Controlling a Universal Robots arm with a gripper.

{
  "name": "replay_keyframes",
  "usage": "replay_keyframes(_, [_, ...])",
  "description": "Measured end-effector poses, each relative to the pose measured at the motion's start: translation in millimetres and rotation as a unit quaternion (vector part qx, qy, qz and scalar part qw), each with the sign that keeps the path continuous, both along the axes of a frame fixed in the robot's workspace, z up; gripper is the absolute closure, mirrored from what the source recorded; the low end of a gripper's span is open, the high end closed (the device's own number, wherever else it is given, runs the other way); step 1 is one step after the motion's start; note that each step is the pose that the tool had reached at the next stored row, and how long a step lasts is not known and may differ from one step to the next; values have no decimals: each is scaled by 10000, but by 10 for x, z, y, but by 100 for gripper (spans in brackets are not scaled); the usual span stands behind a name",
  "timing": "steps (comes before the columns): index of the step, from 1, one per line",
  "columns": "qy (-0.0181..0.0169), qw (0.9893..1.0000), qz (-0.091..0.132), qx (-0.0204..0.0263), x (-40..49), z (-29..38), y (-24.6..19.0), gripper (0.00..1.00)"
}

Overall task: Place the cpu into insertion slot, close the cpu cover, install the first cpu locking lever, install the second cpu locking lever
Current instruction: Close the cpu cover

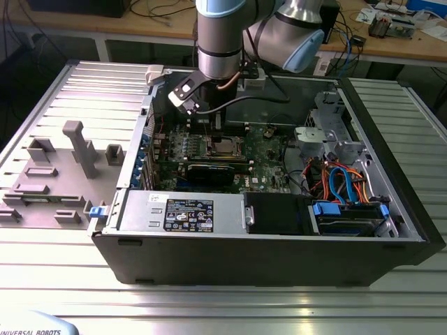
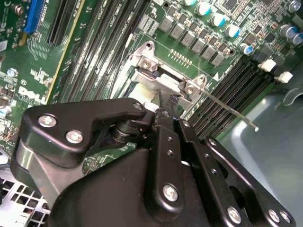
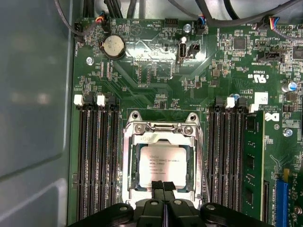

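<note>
The claw (image 3: 164, 188) hung with its fingertips pressed together and nothing visibly between them, right at one edge of the cpu (image 3: 162, 164). The cpu lay flat in the insertion slot (image 3: 127, 163). The cpu cover (image 3: 161, 127) looked folded down around it, with the chip's metal top showing through the window. In the second wrist view a thin locking lever (image 2: 228, 108) stuck out free past the socket's corner. It was probably unlatched, though the claw hid its root.

The main risk was the closeness. With the cover apparently unclamped, a small drop or sideways drift of the joined tips could have scraped the chip or skewed it in the socket. The wiry lever would likely be springy, so it could have slipped off smooth tips and flicked back. Memory slots (image 3: 97, 156) crowded both sides and left little margin.

The open computer case (image 1: 279, 262) lay on a ribbed metal tabletop (image 1: 223, 307), with grey fixture blocks (image 1: 80, 148) on the exterior view's left. A second, cluttered tabletop (image 1: 398, 43) stood behind.
</note>
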State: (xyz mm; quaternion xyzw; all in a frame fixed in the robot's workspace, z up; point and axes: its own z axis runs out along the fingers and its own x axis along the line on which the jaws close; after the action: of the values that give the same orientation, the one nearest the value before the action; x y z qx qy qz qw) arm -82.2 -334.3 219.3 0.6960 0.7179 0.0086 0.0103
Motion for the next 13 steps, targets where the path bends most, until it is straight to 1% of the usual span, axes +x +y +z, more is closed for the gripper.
replay_keyframes(4, [6,10000,1,3,-18,-42,-1,89])
replay_keyframes(6, [7,10000,0,13,-22,-92,0,89])
replay_keyframes(9, [9,10000,0,32,-22,-126,0,89])
replay_keyframes(13, [30,10000,0,39,-22,-160,-2,89])
